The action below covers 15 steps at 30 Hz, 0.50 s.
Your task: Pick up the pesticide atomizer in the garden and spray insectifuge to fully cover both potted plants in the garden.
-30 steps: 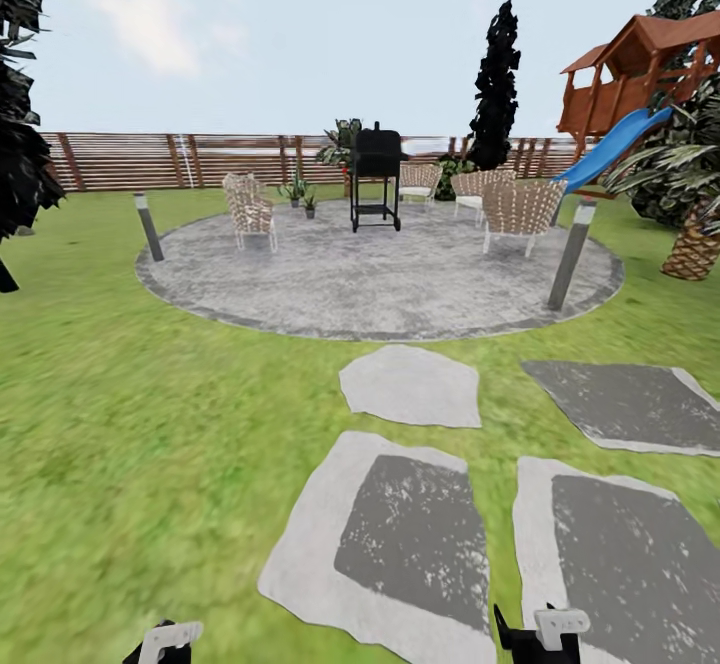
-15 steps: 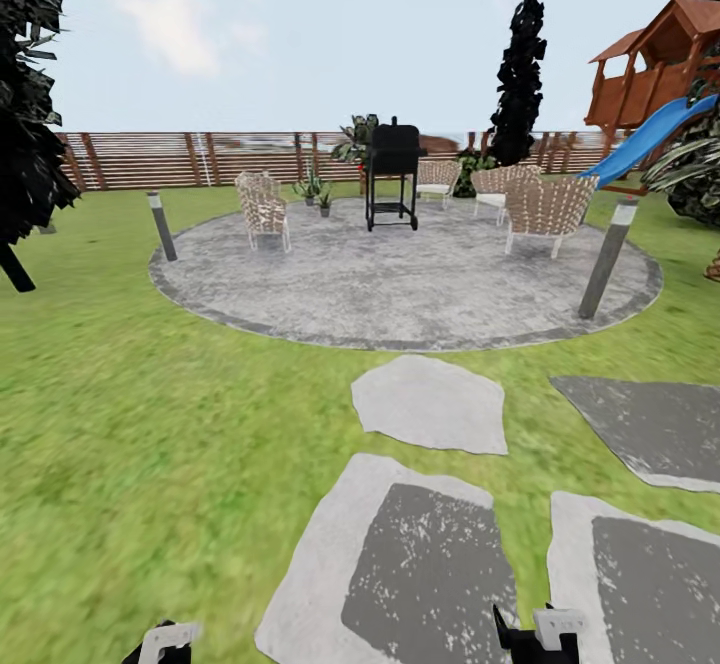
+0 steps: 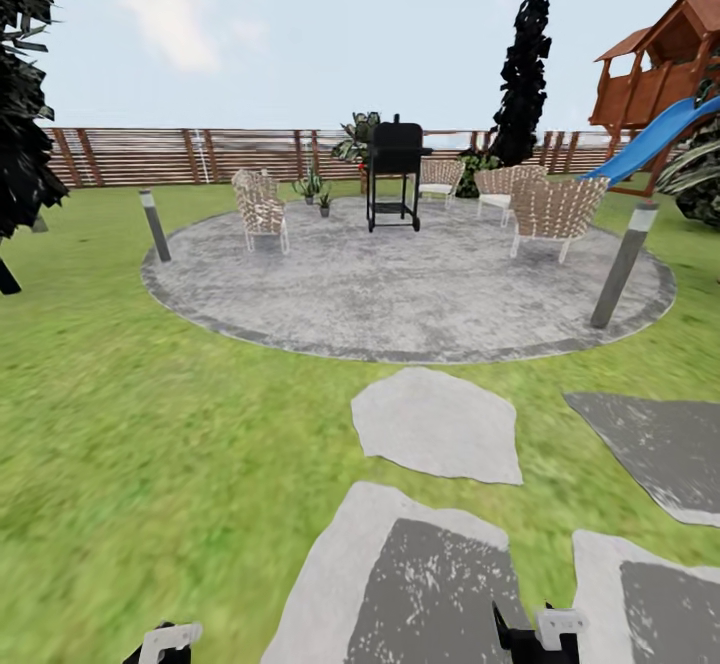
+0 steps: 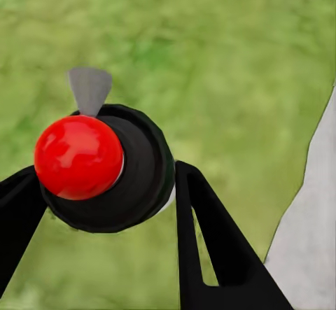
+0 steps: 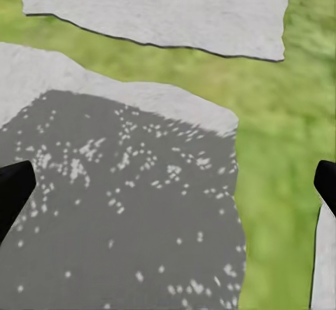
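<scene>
The pesticide atomizer (image 4: 94,166) shows in the left wrist view as a red ball top in a dark collar, with my left gripper (image 4: 105,173) shut on it over the grass. In the head view the left gripper (image 3: 165,641) and right gripper (image 3: 540,632) sit at the lower edge. My right gripper (image 5: 171,177) is open and holds nothing, above a stepping stone (image 5: 119,212). Two small potted plants (image 3: 309,187) (image 3: 324,203) stand far off at the back of the round stone patio (image 3: 400,294), beside a wicker chair (image 3: 261,210).
A black grill (image 3: 394,174) stands at the patio's back, with more wicker chairs (image 3: 550,212) to its right. Grey bollard lamps (image 3: 154,225) (image 3: 624,265) mark the patio rim. A wooden fence (image 3: 150,156) closes the lawn. Stepping stones (image 3: 435,424) lie ahead; a playhouse with a slide (image 3: 660,84) is at right.
The whole head view has shifted: the stepping stones slid down and the patio sits a little nearer and further right, so the camera moved. Both grippers hold the same pose.
</scene>
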Motion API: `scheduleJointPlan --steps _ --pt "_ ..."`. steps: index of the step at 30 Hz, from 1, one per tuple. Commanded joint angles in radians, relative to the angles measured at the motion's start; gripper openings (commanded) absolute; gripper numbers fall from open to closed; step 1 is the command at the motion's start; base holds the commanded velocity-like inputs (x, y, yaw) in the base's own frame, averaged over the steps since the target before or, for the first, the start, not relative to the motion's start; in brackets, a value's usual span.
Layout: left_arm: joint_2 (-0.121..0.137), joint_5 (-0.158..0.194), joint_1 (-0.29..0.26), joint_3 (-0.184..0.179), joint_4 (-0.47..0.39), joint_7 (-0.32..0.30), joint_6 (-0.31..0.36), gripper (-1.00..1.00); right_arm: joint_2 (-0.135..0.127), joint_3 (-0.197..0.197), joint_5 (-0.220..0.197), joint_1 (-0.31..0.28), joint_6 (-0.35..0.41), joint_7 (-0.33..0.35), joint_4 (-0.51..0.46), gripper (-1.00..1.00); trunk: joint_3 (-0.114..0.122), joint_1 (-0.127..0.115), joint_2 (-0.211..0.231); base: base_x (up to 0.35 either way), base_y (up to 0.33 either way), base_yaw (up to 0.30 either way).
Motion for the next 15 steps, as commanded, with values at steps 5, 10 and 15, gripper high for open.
scheduleJointPlan --steps 5,10,15 --pt "0.0 0.002 -0.001 0.001 0.001 -0.001 -0.003 -1.0 0.0 -0.009 0.006 -0.001 -0.003 0.005 0.001 1.0 -0.001 0.0 0.0 0.338 0.0 0.0" --pt "0.0 0.002 -0.001 0.001 0.001 -0.001 -0.003 -1.0 0.0 -0.009 0.006 -0.001 -0.003 0.005 0.001 1.0 -0.001 0.0 0.0 0.338 -0.044 0.0" --pt "0.0 0.002 -0.001 0.001 0.001 -0.001 -0.003 -1.0 0.0 -0.009 0.006 -0.001 -0.003 0.005 0.001 1.0 -0.001 0.0 0.0 0.338 -0.074 0.0"
